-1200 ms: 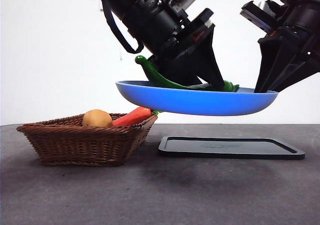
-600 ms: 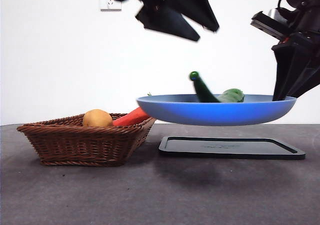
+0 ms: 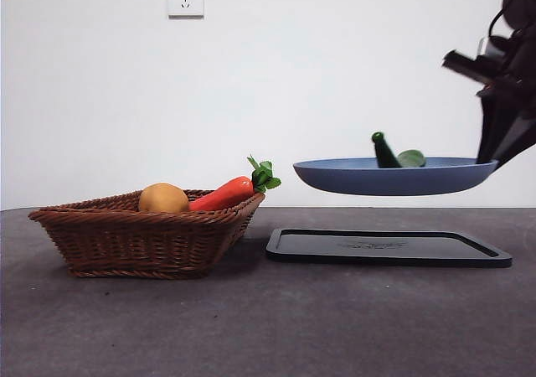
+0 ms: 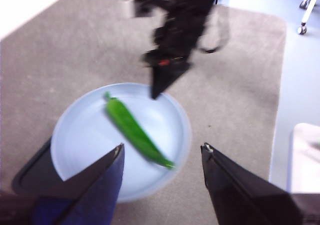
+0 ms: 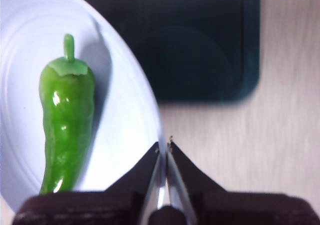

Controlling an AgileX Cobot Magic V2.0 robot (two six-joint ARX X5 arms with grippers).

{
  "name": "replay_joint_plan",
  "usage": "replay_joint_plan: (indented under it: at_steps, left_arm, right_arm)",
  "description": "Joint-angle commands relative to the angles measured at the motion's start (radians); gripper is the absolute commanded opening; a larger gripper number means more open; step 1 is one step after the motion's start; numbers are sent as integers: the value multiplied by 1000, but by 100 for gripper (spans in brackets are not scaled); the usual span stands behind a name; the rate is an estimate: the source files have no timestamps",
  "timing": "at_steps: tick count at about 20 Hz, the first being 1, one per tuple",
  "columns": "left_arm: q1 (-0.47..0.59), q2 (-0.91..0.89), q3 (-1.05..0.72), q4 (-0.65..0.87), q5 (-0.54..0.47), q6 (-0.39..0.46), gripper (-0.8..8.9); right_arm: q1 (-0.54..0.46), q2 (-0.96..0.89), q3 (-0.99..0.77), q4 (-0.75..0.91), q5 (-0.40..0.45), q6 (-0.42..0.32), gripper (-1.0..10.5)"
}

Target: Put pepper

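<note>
Glossy green pepper [image 5: 67,130] lying in round blue plate [image 3: 394,178], rim pinched by right claw [image 5: 163,144], above black tray [image 3: 387,248]; left claw [image 4: 162,152] wide, empty; brown wicker basket [image 3: 142,234] nearby.

Right gripper [image 5: 163,144]: at the right edge of the front view [image 3: 494,161]; jaws pinched together on the rim of the plate [image 3: 335,178], holding it in the air
Left gripper [image 4: 162,152]: high above; jaws spread wide; holding nothing

Glossy green pepper [image 5: 67,127], smooth matt blue plate [image 3: 394,178], woven wicker basket [image 3: 142,234], matt black tray [image 3: 387,248]
</note>
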Motion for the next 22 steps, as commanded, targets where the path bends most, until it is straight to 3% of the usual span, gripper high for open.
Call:
replay_joint_plan:
  at_steps: [1, 7, 19, 22]
  left_arm:
    - [-9, -34, 18, -8, 2, -6, 276]
    - [-9, -107, 18, -23, 1, -32, 276]
    - [-9, -112, 18, -26, 1, -50, 275]
    - [-9, -112, 18, -37, 0, -50, 275]
  right_arm:
    - [-9, 104, 96, 10, -2, 5, 2]
    - [-19, 321, 269, 33, -4, 5, 2]
    - [-26, 429, 275, 92, -5, -14, 4]
    - [-26, 429, 275, 84, -5, -15, 111]
